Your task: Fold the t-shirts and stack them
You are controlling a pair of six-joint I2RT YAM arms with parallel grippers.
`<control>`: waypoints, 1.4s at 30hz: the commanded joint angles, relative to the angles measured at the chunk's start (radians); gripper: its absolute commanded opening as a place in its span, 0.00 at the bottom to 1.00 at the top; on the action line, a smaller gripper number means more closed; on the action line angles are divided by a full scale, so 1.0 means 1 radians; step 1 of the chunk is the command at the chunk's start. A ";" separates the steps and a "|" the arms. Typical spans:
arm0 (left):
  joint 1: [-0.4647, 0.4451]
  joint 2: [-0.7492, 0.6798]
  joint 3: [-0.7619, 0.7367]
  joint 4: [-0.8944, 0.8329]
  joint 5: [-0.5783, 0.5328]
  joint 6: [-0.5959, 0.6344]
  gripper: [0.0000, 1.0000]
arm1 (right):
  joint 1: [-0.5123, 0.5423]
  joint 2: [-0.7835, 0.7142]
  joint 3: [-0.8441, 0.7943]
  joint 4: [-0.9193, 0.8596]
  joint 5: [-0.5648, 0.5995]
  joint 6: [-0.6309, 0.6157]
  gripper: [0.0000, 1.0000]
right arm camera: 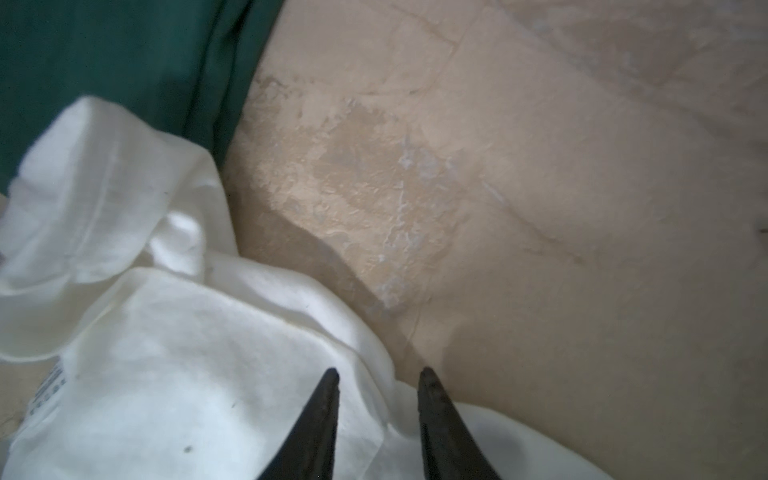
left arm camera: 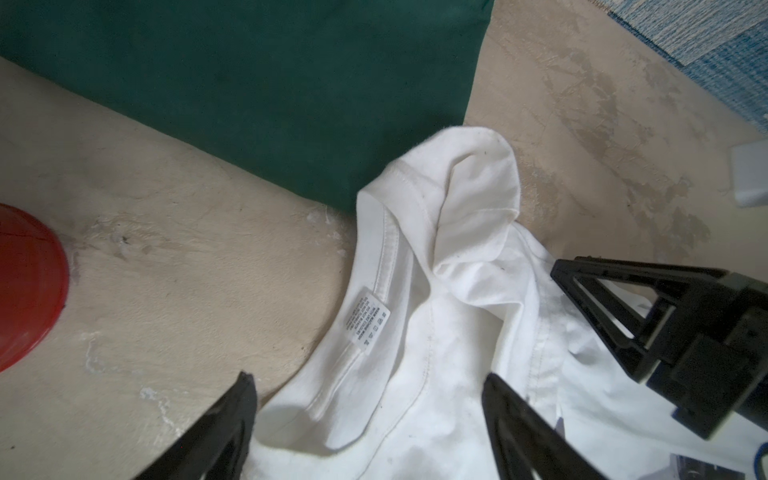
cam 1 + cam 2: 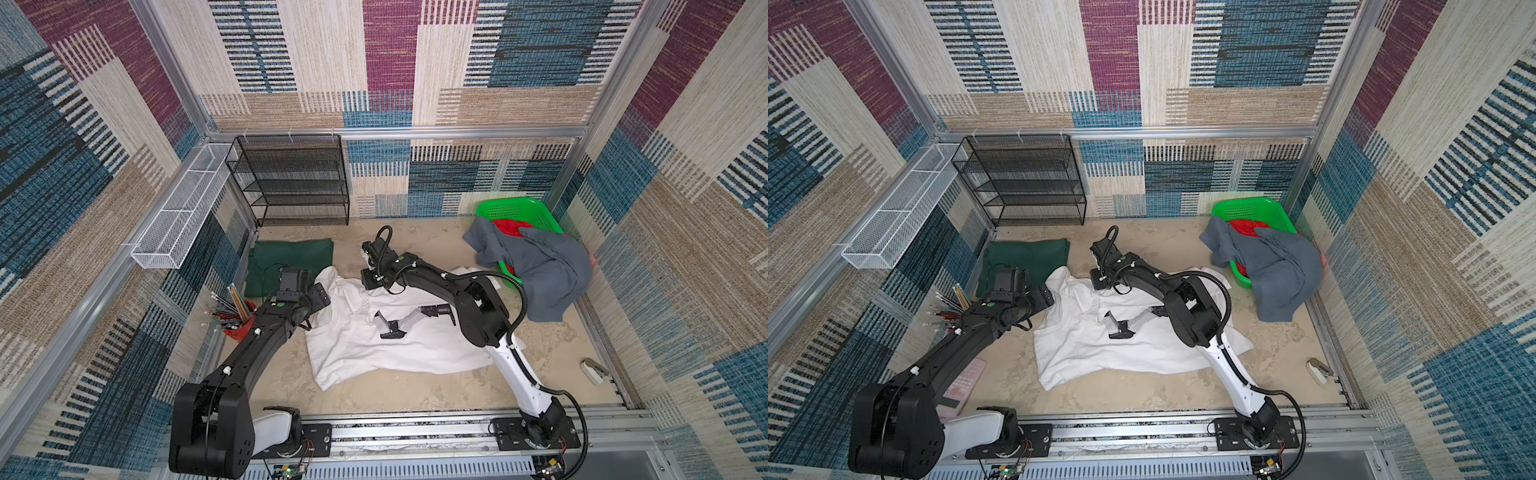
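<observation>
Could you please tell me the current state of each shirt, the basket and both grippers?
white t-shirt: spread out, rumpled, not folded.
dark green t-shirt: folded flat, at the back left.
green basket: holds a red cloth.
grey t-shirt: unfolded, draped over the green basket's rim.
left gripper: open, above the white t-shirt's collar.
right gripper: open, over the white t-shirt's edge.

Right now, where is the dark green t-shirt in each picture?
A top view: dark green t-shirt flat before the black rack, left of centre.
A top view: dark green t-shirt before that rack.
Left wrist: dark green t-shirt beyond the white t-shirt.
Right wrist: dark green t-shirt beyond the white t-shirt.
Shared landmark: the white t-shirt beside its corner.
</observation>
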 commanded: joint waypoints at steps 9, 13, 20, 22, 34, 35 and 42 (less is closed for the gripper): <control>0.003 -0.010 -0.008 0.014 0.013 0.002 0.86 | 0.018 -0.005 0.013 -0.015 0.009 -0.017 0.20; 0.003 -0.012 -0.014 0.017 0.010 0.001 0.86 | 0.028 -0.027 -0.001 -0.011 0.013 -0.020 0.14; 0.003 -0.006 -0.014 0.020 0.021 -0.001 0.86 | 0.034 -0.032 -0.001 -0.018 0.026 -0.021 0.11; 0.003 -0.006 -0.013 0.019 0.020 0.000 0.86 | 0.034 -0.026 0.007 -0.021 0.026 -0.022 0.11; 0.003 -0.014 -0.019 0.019 0.021 0.001 0.86 | 0.042 -0.009 0.033 -0.056 0.032 -0.014 0.24; 0.003 -0.011 -0.018 0.019 0.021 0.000 0.86 | 0.042 -0.006 0.033 -0.059 0.034 -0.011 0.24; 0.003 -0.015 -0.017 0.015 0.025 0.002 0.86 | 0.042 0.021 0.066 -0.099 0.099 -0.012 0.26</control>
